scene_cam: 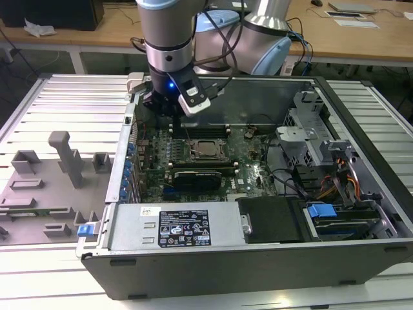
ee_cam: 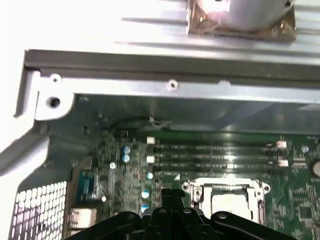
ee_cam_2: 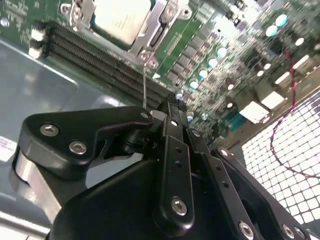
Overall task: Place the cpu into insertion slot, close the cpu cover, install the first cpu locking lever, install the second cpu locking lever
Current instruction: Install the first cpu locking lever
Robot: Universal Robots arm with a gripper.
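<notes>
The cpu (scene_cam: pixel 206 149) lies flat in the insertion slot (scene_cam: pixel 193 150) on the green board, its pale metal face (ee_cam_2: pixel 122 17) showing through the window of the cpu cover (ee_cam_2: pixel 160 30). That grey frame (ee_cam: pixel 200 189) lies down around the chip (ee_cam: pixel 229 204). A thin wire locking lever (ee_cam_2: pixel 144 82) stands up from the socket's corner. My gripper (scene_cam: pixel 175 128) hangs just off the socket, on the exterior view's left of it. The black fingertips (ee_cam_2: pixel 172 107) are pressed together right beside the lever's free end; whether they touch it I cannot tell. Their tips (ee_cam: pixel 170 192) sit close to the cover's edge.
Long black memory slots (ee_cam: pixel 215 155) run beside the socket toward the case's back wall (ee_cam: pixel 170 85). A black expansion card (scene_cam: pixel 200 175) lies on the near side, then the labelled power supply (scene_cam: pixel 184 227). Drive cage and cables (scene_cam: pixel 316 148) fill the exterior view's right; a grey fixture tray (scene_cam: pixel 45 187) stands on its left.
</notes>
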